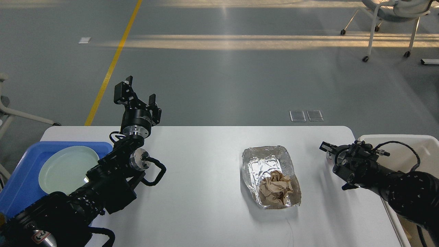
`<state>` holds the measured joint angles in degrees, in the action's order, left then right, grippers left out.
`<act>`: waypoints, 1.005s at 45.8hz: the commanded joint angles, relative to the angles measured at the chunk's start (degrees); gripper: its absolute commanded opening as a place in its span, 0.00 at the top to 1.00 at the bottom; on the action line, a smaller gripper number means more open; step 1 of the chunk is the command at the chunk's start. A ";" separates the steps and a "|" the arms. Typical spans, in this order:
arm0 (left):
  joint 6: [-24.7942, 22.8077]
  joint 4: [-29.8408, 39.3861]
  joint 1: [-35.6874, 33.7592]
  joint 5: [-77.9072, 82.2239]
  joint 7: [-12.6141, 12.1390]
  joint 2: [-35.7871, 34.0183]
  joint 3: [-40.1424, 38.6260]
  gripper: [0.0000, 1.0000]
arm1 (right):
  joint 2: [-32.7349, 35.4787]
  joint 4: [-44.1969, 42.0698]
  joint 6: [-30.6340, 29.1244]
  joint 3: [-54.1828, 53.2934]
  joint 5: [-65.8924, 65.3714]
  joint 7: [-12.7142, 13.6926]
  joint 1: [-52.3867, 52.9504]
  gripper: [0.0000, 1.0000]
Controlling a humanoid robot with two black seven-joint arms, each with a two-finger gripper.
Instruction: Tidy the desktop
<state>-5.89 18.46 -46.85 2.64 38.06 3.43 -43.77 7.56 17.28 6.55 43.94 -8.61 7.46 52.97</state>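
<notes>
The white desktop (205,164) carries a crumpled foil tray (265,163) with a ball of brown paper (276,188) in its near end. My left gripper (138,96) is open and empty, raised above the desktop's far left edge. My right gripper (328,151) is low at the desktop's right side, dark and pointing left, and its fingers cannot be told apart. Only a small silvery bit (330,155) shows under its tip. The pink can seen earlier there is mostly hidden.
A blue tray (20,181) with a pale green plate (67,168) lies at the left edge, partly under my left arm. An off-white bin (411,142) stands off the right edge, behind my right arm. Chairs stand on the grey floor beyond.
</notes>
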 commanded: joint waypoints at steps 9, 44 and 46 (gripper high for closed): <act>0.00 -0.01 0.00 0.00 0.00 0.00 0.00 0.01 | 0.00 0.03 -0.13 0.10 0.00 -0.34 -0.23 0.65; 0.00 -0.01 0.00 0.00 0.00 0.00 0.00 0.01 | 0.43 1.26 -1.18 0.10 -0.88 -2.00 -0.06 0.85; 0.00 -0.01 0.00 0.00 0.00 0.00 0.00 0.01 | 0.44 1.79 -1.45 0.19 -0.88 -2.71 0.12 0.85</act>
<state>-5.89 18.46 -46.85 2.64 38.06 3.43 -43.77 7.92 18.40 5.60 44.08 -9.50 5.97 52.67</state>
